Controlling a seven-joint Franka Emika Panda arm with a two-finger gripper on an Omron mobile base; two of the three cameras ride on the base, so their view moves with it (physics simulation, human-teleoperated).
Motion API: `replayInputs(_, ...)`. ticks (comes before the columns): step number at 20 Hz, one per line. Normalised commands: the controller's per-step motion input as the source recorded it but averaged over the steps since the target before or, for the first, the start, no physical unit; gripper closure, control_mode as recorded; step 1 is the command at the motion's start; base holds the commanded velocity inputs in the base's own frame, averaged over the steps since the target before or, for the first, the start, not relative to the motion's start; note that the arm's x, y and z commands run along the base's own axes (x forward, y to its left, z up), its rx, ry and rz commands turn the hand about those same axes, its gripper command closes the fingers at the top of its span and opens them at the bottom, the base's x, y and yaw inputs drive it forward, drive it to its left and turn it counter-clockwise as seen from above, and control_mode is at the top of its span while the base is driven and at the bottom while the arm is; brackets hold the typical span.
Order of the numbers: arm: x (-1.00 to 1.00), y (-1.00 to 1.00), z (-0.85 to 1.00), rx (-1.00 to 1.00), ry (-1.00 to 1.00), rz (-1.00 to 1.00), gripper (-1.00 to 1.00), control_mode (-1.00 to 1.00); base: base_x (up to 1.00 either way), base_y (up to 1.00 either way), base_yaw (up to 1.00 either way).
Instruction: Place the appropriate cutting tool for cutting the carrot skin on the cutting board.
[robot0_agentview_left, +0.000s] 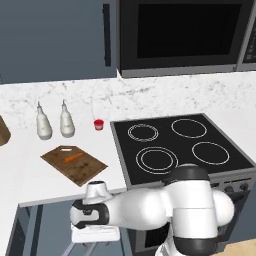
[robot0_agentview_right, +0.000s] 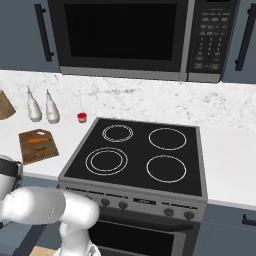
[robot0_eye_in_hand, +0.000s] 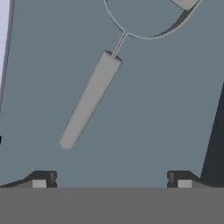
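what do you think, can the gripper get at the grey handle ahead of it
Probably yes. The gripper is open, and the handle lies bare on a flat grey surface ahead with nothing over it, though it sits slanted to the jaws.

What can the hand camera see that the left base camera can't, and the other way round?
Hand view: the open gripper looks down at a grey utensil with a long handle and a round wire-rimmed head, lying on a flat grey surface.

Left base view: the cutting board with the carrot on it, two white bottles, a small red cup and the stove.

Shared: the open drawer under the counter, and the robot itself, as finger tips in one and the white arm in the other.
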Motion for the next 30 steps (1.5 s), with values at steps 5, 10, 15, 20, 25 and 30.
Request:
replayInputs(5, 0.15, 0.04, -0.34, 0.00, -0.08, 0.00, -1.00, -1.00, 0.00, 0.00, 0.00)
replayInputs(10, 0.18, 0.04, -0.17, 0.00, -0.02, 0.00, -1.00, -1.00, 0.00, 0.00, 0.00)
replayInputs(15, 0.04, 0.03, -0.21, 0.00, -0.01, 0.00, -1.00, -1.00, 0.00, 0.00, 0.00)
replayInputs(20, 0.00, 0.12, -0.36, -0.03, 0.00, 0.00, -1.00, -1.00, 0.00, 0.00, 0.00)
replayInputs(25, -0.01, 0.13, -0.36, -0.02, 0.00, 0.00, 1.00, -1.00, 0.00, 0.00, 0.00)
replayInputs(30, -0.16, 0.09, -0.37, -0.03, -0.01, 0.00, 1.00, -1.00, 0.00, 0.00, 0.00)
